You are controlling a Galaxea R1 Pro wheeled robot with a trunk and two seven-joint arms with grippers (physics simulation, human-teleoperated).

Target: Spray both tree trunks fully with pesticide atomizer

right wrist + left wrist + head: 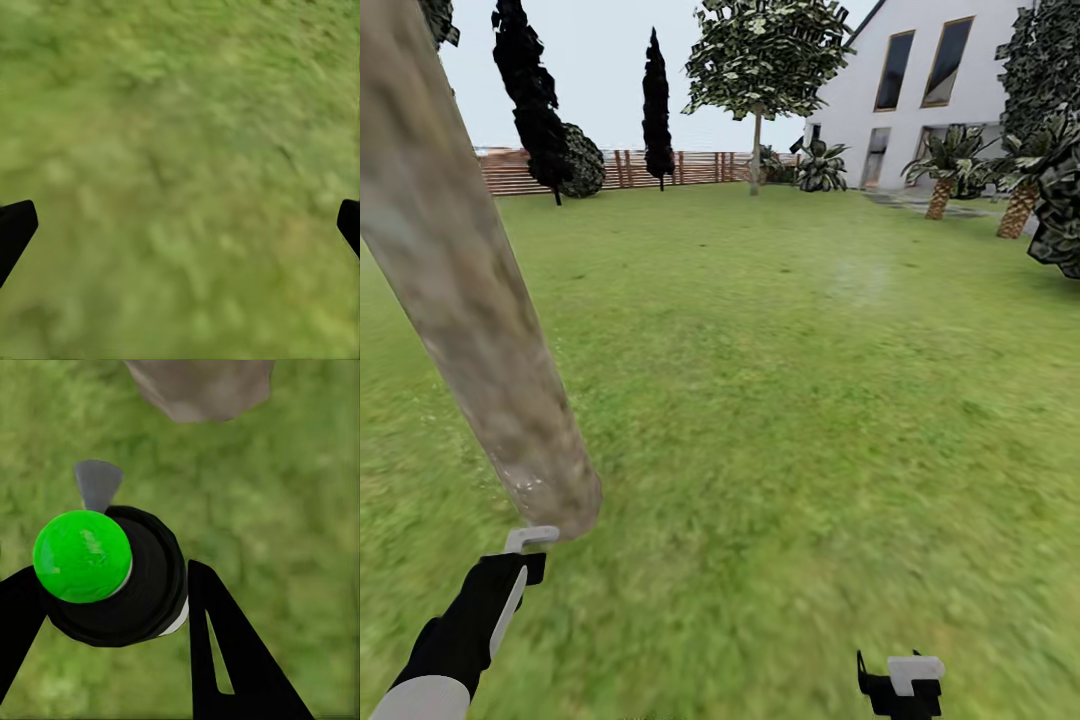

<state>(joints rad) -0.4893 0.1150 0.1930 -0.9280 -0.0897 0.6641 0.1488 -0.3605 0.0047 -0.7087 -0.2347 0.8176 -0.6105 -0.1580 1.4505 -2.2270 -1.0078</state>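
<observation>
1. The pesticide atomizer (120, 585) is held in the left gripper (112, 607). But first the biggest thing: the garden lawn (790, 400) is a wide green field, and it reaches back to the brown slat fence (620, 168) and to the white house (920, 80) at the far right.
2. The tree trunk (460, 290) is thick, with grey-brown mottled bark. It leans across the left part of the head view and meets the grass just in front of the left gripper. In the left wrist view its base (202, 390) stands near the atomizer but apart from it.
3. Far away there are a leafy tree (760, 70), two thin black trees (655, 100) by the fence, and short palms (945, 170) beside the house.
4. The left arm (470, 620) is black and reaches toward the trunk.
5. The atomizer is a round black bottle with a bright green cap (82, 556) and a grey nozzle piece (97, 484). The black fingers (225, 652) press on both its sides. I cannot tell what is inside the bottle.
6. The right gripper (180, 225) hangs over bare grass. Its fingertips (15, 225) are wide apart and hold nothing.
</observation>
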